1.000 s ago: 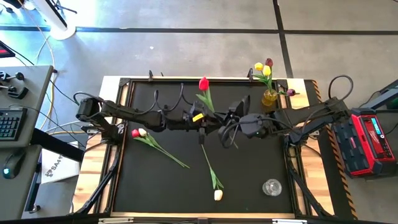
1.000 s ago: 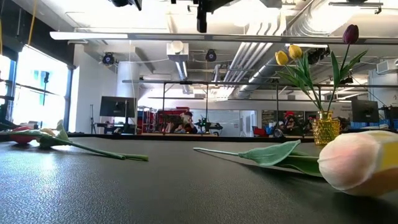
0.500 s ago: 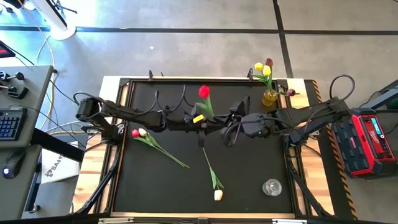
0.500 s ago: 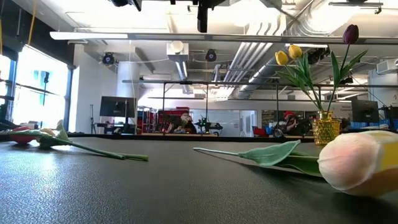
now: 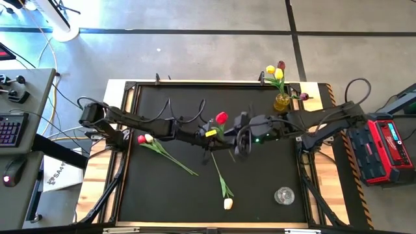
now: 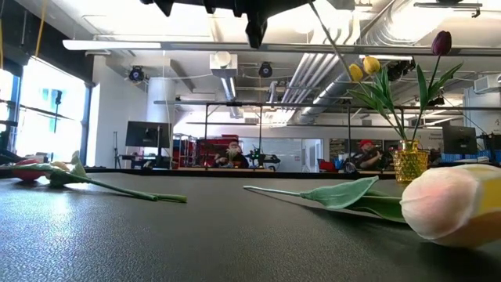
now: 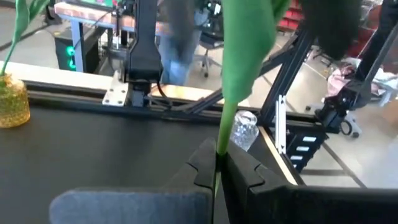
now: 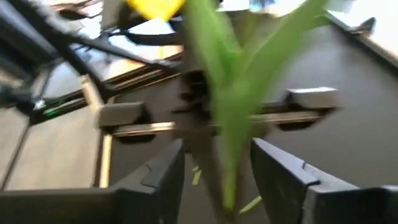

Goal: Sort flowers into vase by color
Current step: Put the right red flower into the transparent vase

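Red tulip (image 5: 221, 117): stem pinched in left gripper (image 7: 219, 167) above mid-table. Right gripper (image 8: 217, 163): fingers spread either side of the stem, not touching. Amber vase (image 5: 281, 101): far right corner.

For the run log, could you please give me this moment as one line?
left pincer: shut on red tulip stem | right pincer: open beside stem | handover mid-table | amber vase: yellow, maroon tulips

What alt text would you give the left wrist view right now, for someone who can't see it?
The left gripper has its jaws shut on a green flower stem that rises out of frame. Beyond it on the black table stand a yellow glass vase and a small clear glass.
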You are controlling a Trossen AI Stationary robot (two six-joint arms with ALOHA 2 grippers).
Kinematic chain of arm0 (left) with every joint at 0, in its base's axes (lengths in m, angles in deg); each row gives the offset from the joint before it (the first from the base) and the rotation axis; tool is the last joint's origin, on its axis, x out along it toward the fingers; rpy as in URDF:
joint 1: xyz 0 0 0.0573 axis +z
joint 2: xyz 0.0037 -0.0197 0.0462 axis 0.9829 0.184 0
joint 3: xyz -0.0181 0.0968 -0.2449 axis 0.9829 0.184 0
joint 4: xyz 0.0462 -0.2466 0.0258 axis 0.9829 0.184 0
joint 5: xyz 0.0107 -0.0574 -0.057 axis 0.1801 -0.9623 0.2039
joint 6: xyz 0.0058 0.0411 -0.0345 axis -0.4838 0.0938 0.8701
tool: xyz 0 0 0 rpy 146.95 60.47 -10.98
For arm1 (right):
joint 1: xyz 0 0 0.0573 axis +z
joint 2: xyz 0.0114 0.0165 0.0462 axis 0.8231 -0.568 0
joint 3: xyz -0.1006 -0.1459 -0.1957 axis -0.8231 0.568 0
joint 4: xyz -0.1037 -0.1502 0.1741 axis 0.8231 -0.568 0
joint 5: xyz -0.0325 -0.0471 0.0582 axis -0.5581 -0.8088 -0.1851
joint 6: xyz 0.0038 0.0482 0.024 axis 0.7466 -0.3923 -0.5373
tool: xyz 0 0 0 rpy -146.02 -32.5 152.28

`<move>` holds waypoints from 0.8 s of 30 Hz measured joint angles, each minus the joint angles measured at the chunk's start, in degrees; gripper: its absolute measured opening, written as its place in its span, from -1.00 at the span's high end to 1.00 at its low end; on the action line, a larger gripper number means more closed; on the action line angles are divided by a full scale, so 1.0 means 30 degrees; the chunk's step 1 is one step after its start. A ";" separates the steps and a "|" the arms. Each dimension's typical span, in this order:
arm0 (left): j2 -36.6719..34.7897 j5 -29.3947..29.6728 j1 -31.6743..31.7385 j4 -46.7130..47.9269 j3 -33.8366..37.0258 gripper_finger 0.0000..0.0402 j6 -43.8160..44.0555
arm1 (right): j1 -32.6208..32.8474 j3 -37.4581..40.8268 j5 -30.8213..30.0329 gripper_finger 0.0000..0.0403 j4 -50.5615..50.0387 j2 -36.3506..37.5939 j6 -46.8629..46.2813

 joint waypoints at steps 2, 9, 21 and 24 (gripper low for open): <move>0.0007 -0.0002 0.0025 0.0066 0.0000 1.00 -0.0015 | 0.0000 0.0000 0.0536 0.10 0.0302 -0.0370 0.0339; 0.0007 -0.0004 0.0058 0.0382 0.0000 1.00 -0.0165 | -0.0138 0.0007 -0.0065 0.22 0.0603 -0.1278 0.0284; 0.0007 0.0061 -0.0215 0.2326 0.0000 1.00 0.0004 | -0.0270 0.0007 0.0030 0.78 0.0147 -0.1125 -0.0139; 0.0007 0.0061 -0.0226 0.2348 0.0000 1.00 0.0122 | -0.0270 0.0000 0.0465 0.84 -0.0151 -0.1125 -0.0122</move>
